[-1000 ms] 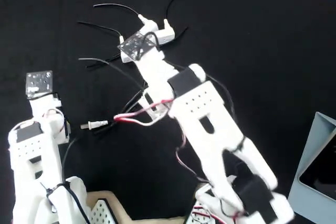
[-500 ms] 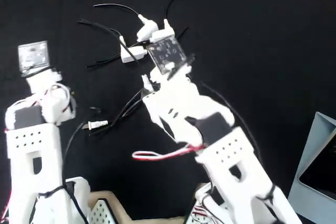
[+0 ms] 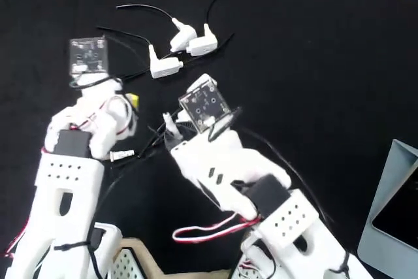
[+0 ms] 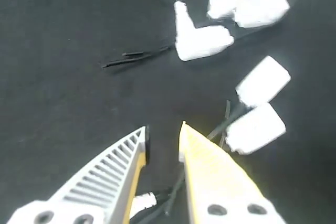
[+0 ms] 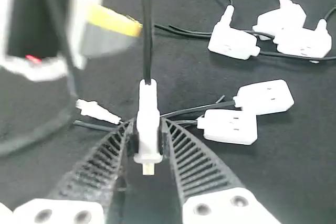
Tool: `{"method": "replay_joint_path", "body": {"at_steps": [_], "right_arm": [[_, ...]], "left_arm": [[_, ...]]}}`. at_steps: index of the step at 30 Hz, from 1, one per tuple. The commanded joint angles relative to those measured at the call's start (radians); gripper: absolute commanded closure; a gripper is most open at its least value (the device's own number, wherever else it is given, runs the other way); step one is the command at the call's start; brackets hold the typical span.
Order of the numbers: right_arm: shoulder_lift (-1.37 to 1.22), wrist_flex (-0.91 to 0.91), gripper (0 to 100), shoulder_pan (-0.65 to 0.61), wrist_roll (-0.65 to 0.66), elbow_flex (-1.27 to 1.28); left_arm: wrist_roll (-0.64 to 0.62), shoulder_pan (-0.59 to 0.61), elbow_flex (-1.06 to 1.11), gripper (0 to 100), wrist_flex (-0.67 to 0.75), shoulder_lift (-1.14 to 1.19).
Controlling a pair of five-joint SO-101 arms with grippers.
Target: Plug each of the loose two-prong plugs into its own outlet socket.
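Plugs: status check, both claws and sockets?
Right claw shut on one plug. Left claw open, empty. Two free sockets side by side, nothing plugged in. Second plug loose on table; socket cords trail toward held plug.

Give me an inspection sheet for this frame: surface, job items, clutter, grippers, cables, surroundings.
Surface: black cloth over the table.
Job's things: outlet socket and second outlet socket, both empty, side by side; two-prong plug held; loose plug lying on the cloth; three white connector pairs farther off, apparently already mated.
Clutter: nothing seen.
Grippers: right gripper shut on the two-prong plug; left gripper open, empty.
Cables: black leads run from plugs and sockets, crossing near the sockets.
Surroundings: grey-blue box at the table's edge.
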State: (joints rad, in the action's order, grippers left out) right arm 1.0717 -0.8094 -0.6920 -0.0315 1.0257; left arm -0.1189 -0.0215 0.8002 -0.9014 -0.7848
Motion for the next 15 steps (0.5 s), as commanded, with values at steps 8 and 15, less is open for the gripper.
{"method": "replay_joint_path", "body": {"at_steps": [8,15], "right_arm": [[0.074,0.020,98.7,-0.029,-0.006,0.027],[0.074,0.015,98.7,-0.032,-0.008,0.035]], "left_arm": [[0.034,-0.254,0.153,88,0.023,-0.367],[0.141,-0.332,0.318,87,0.026,-0.654]]}}
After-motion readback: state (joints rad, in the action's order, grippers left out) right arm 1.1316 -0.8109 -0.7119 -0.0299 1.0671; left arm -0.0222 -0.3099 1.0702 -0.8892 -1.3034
